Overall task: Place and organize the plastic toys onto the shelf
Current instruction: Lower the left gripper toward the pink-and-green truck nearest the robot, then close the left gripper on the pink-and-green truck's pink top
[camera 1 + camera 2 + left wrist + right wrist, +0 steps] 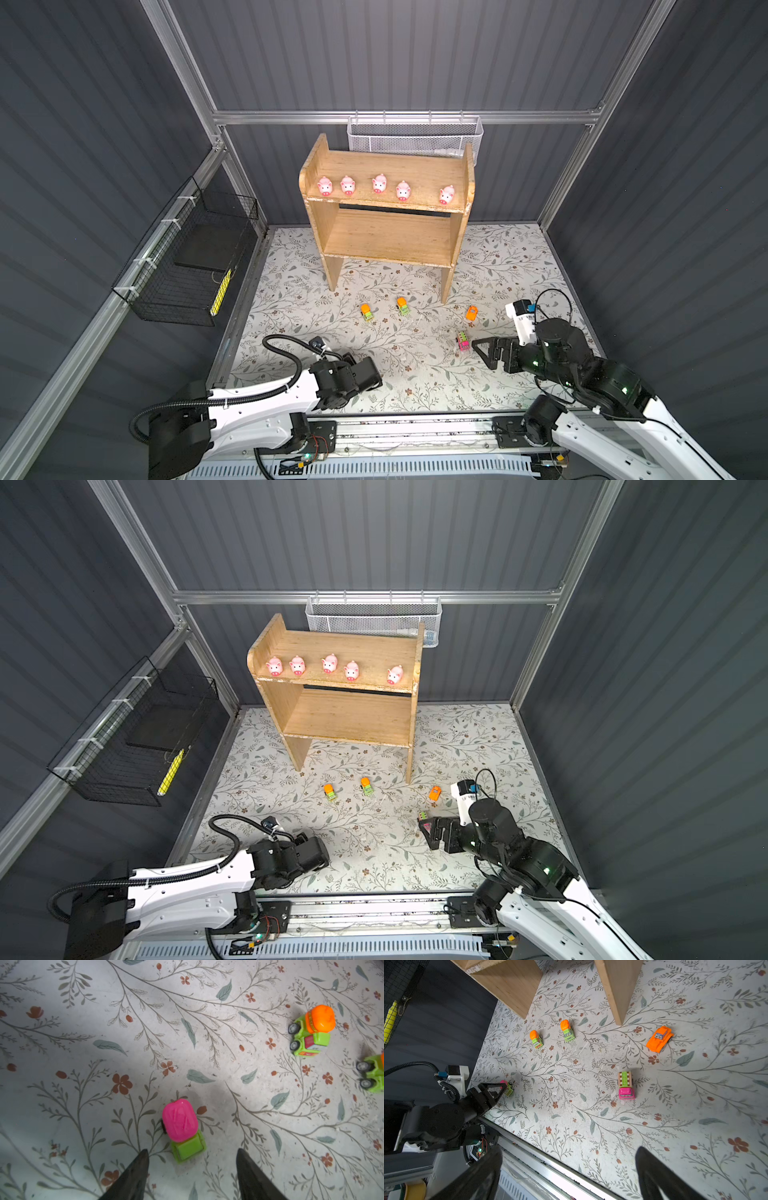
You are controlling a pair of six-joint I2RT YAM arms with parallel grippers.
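Five small round pink plastic pigs (379, 183) stood in a row on the top tier of the light wooden two-tier shelf (386, 237). Its lower tier was bare. All five tiny toy vehicles were down on the floral-patterned mat (291, 299): two lime mixer trucks with orange drums (366, 312), an orange car (471, 312), a pink-cabbed truck with a lime bed (462, 340), and a lime mixer truck with a pink drum (182, 1126).

The left gripper (192, 1152) hung low over the pink-drummed truck. Its claw was released, the fingertips standing wider than the lime cab and not touching it in the left wrist view. The right gripper (569, 1153) was spread fully, held nothing, and hovered near the pink-cabbed truck.

Judging by its looks, the pink-drummed truck would be very light, hard and hollow, and its free wheels could let it roll off at a nudge. The glossy rounded drum would likely squirt out of a pinch. The flat lime sides of the cab or chassis, taken low and squarely across the width, seemed the safer hold. A gentle squeeze should do, since the toy looked stiff rather than fragile.
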